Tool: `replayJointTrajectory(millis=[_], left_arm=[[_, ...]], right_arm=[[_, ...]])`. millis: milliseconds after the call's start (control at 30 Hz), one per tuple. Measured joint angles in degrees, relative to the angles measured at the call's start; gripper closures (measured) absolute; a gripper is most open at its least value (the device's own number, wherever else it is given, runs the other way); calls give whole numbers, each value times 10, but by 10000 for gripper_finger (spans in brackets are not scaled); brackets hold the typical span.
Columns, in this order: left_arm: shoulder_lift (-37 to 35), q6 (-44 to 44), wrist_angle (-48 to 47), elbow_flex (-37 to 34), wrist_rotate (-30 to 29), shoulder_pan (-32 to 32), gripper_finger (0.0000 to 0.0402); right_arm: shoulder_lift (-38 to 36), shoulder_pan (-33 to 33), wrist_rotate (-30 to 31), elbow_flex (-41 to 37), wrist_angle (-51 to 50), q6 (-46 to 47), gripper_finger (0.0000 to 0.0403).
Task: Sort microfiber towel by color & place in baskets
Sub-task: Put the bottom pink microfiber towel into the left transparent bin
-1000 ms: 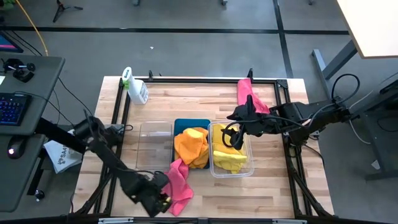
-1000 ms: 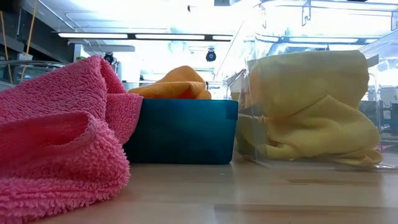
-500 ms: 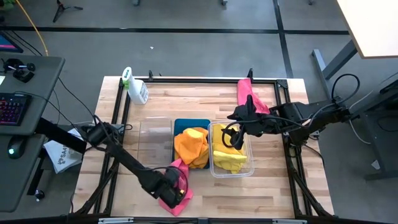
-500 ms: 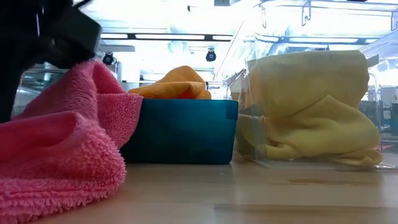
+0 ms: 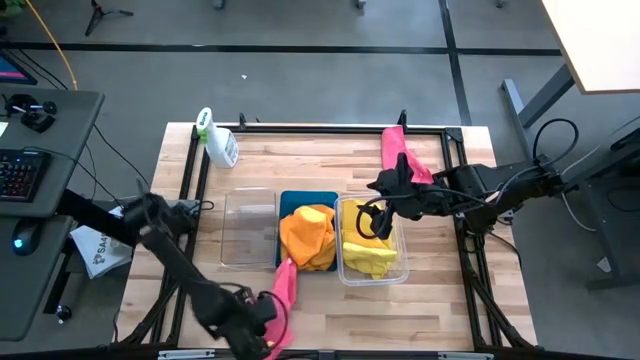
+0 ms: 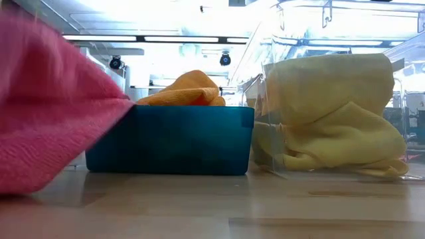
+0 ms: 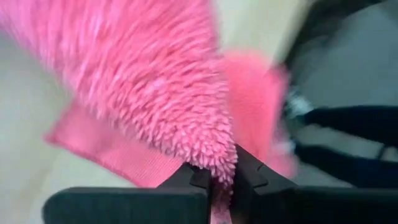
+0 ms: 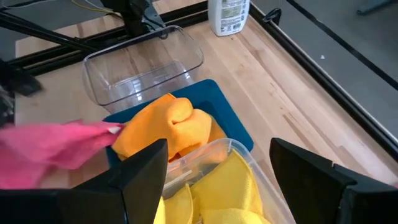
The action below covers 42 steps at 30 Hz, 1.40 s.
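My left gripper (image 5: 257,322) is at the table's near edge, shut on a pink microfiber towel (image 5: 283,285). The towel stretches from it toward the near left corner of the blue basket (image 5: 308,197). That basket holds an orange towel (image 5: 307,235). The clear basket (image 5: 400,270) on its right holds yellow towels (image 5: 366,252), and my right gripper (image 5: 375,215) hangs open above them, touching nothing. On the blue basket's left stands another clear basket (image 5: 248,228) with nothing in it. A second pink towel (image 5: 397,150) hangs over the frame rail at the far right. My left gripper pinches a bunched fold of the pink towel (image 7: 221,167) between its two fingertips. The rest of the cloth spreads away beyond the fingers. In the low view the towel (image 6: 46,119) is raised off the tabletop. Its far end reaches the blue basket.
A white spray bottle with a green top (image 5: 218,143) stands at the far left corner. A black frame rail (image 5: 320,128) runs around the table. Bare wood lies near the front edge right of the pink towel. A desk with a keyboard (image 5: 20,175) stands left of the table.
My left gripper went right onto the heaped pink towel, took hold of it, then drew back toward the near edge. The towel, which lay crumpled on the table, is now pulled up and stretched into a narrow strip. My right gripper has kept still.
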Motion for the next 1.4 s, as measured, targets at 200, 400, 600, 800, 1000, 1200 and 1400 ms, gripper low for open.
replayJointTrajectory(millis=[200,400,600,800,1000,1200,1400], left_arm=[[-145,100,-70,58,-215,12,399],[-279,181,-171,95,-436,33,401],[-335,111,-341,95,-448,54,401],[-313,-16,-448,41,-394,65,401],[-306,-19,-354,-114,-317,93,401],[-306,-17,-342,-235,-177,144,401],[-306,116,-209,-264,-130,201,401]], right_arm=[[0,-3,12,0,0,0,128],[0,-11,12,0,0,4,128],[0,-11,12,0,-1,6,128],[0,-11,22,0,-7,7,128],[0,-11,42,0,-7,7,128],[0,-11,44,0,-7,7,128],[0,-11,57,0,-7,26,128]])
